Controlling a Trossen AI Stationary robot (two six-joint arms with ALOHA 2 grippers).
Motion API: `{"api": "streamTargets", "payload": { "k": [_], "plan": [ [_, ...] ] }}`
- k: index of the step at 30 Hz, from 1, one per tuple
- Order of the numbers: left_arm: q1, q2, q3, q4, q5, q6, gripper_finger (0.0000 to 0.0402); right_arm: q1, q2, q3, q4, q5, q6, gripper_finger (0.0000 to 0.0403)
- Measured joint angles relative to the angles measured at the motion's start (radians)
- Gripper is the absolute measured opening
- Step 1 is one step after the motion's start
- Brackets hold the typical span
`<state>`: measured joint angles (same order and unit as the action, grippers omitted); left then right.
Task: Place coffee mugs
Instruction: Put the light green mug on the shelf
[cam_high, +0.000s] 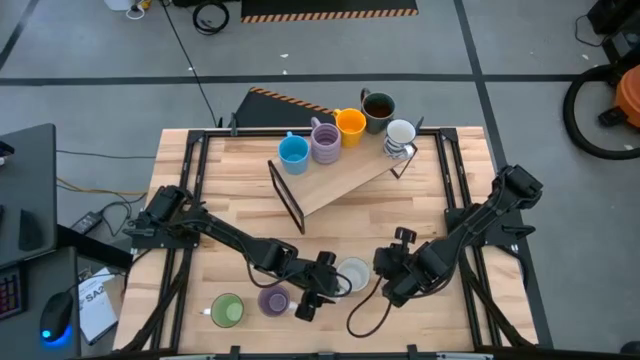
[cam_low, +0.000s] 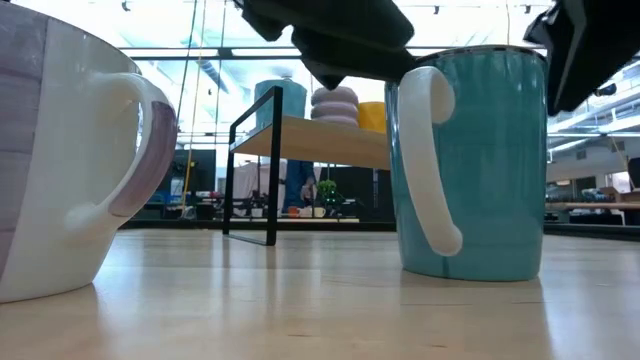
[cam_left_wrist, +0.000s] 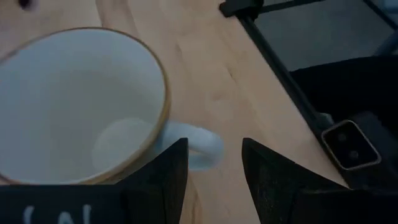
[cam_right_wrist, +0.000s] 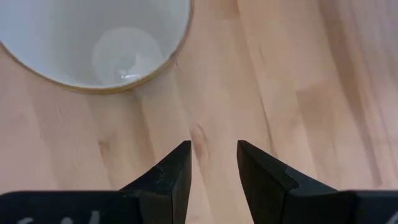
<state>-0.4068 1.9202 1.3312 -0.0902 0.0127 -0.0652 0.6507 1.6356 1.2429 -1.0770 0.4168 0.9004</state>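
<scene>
- The left end effector (cam_high: 322, 283) hovers over the table (cam_high: 240, 215), its fingers (cam_left_wrist: 165, 177) parted by a narrow gap; one finger sits right at the handle of the teal mug (cam_high: 352, 273), gripping nothing.
- The right end effector (cam_high: 392, 277) stands just beside that mug on its other side, fingers narrowly apart over bare wood, empty.
- Green mug (cam_high: 227, 310) and purple mug (cam_high: 272, 299) stand near the front edge.
- Five more mugs sit on the wooden shelf (cam_high: 340, 175) at the back.

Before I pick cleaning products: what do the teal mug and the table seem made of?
The teal mug looks like glazed ceramic: glossy wall with reflections, smooth white handle, white inside. The table looks like pale wood, probably sealed: visible grain, joined planks and a soft sheen in the low view.
</scene>
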Motion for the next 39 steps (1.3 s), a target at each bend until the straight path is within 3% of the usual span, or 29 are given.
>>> {"api": "streamTargets", "payload": {
  "k": [4, 14, 18, 26, 39],
  "plan": [
    [0.000, -0.017, 0.000, -0.043, 0.008, 0.024, 0.0158, 0.034, -0.001, 0.055, -0.051, 0.028, 0.029, 0.0135],
    [0.000, -0.069, 0.000, -0.174, -0.041, -0.006, 0.0158, 0.076, -0.002, 0.068, 0.086, 0.037, 0.036, 0.0135],
    [-0.005, -0.025, 0.000, -0.170, -0.025, -0.020, 0.0158, 0.083, 0.010, 0.063, 0.148, 0.053, 0.053, 0.0135],
    [-0.017, 0.023, 0.000, -0.113, -0.010, -0.022, 0.0158, 0.085, 0.109, 0.058, 0.157, -0.050, 0.135, 0.0135],
    [-0.012, 0.023, 0.000, 0.010, -0.008, 0.006, 0.0158, 0.047, 0.165, 0.058, 0.081, 0.081, 0.173, 0.0135]
  ]
}}
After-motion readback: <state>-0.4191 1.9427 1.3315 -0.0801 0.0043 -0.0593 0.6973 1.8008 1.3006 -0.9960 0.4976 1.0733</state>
